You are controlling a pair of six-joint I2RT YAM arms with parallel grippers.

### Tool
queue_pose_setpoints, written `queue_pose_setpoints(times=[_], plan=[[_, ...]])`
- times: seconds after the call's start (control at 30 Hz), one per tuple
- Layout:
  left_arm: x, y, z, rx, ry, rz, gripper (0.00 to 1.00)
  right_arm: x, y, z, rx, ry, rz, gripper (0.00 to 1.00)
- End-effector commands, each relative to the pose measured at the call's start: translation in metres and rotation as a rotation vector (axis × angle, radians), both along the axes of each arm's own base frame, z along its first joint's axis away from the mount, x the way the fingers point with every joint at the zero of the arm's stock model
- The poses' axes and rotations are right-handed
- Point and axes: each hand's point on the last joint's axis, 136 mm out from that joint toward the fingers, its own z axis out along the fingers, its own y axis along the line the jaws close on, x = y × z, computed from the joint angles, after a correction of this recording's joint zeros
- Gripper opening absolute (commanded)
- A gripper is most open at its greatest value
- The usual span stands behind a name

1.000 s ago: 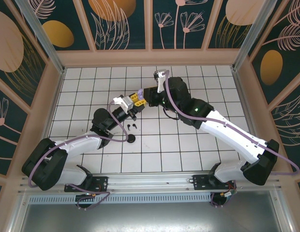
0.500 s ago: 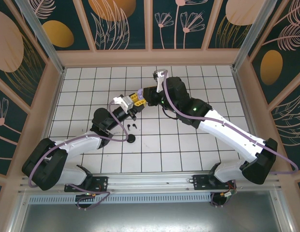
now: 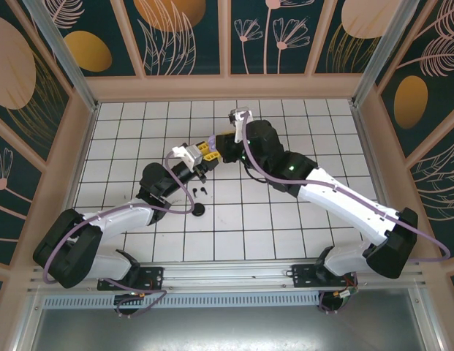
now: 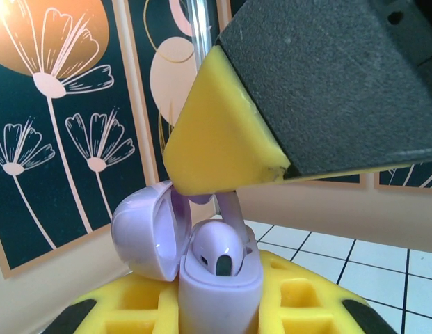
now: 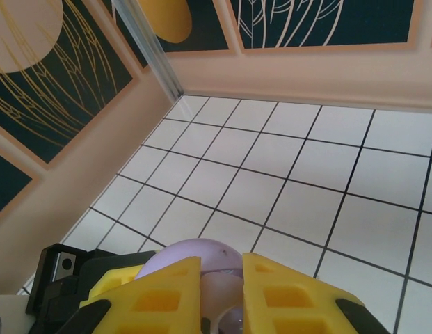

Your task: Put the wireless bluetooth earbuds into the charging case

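My left gripper [image 4: 219,309] is shut on a lilac charging case [image 4: 217,292], holding it upright with its lid [image 4: 142,229] swung open to the left. One lilac earbud [image 4: 217,252] sits in the case. My right gripper [image 5: 221,296] is shut on a second lilac earbud [image 5: 222,299]. Its stem [image 4: 231,209] points down into the case beside the seated bud, under the right gripper's yellow fingers [image 4: 222,139]. In the top view both grippers meet above the floor, left gripper [image 3: 203,152] and right gripper [image 3: 225,146].
Two black earbuds [image 3: 199,191] lie on the white tiled floor [image 3: 300,117] just in front of the left gripper. A black round case [image 3: 199,210] lies a little nearer. Patterned walls [image 3: 227,36] close in the tiled area.
The right arm has edged slightly left toward the case. The left arm has held still.
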Motion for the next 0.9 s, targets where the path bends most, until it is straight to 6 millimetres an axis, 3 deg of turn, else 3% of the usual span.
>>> queue_pose_setpoints(times=[0.0, 0.23, 0.4, 0.67, 0.87], plan=[[-0.009, -0.001, 0.037, -0.066, -0.1, -0.032, 0.0, -0.013, 0.013, -0.027, -0.095, 0.002, 0.048, 0.18], [-0.009, 0.0, 0.038, -0.068, -0.103, -0.026, 0.0, -0.015, 0.011, -0.036, -0.11, 0.014, 0.036, 0.18], [-0.008, -0.001, 0.037, -0.067, -0.099, -0.028, 0.0, -0.015, 0.011, -0.032, -0.087, 0.02, 0.029, 0.22], [-0.007, -0.002, 0.033, -0.063, -0.084, -0.034, 0.0, -0.008, 0.008, 0.014, 0.023, 0.018, -0.029, 0.47], [-0.007, -0.003, 0.031, -0.067, -0.075, -0.039, 0.0, -0.014, 0.0, 0.048, 0.107, -0.002, -0.03, 0.59]])
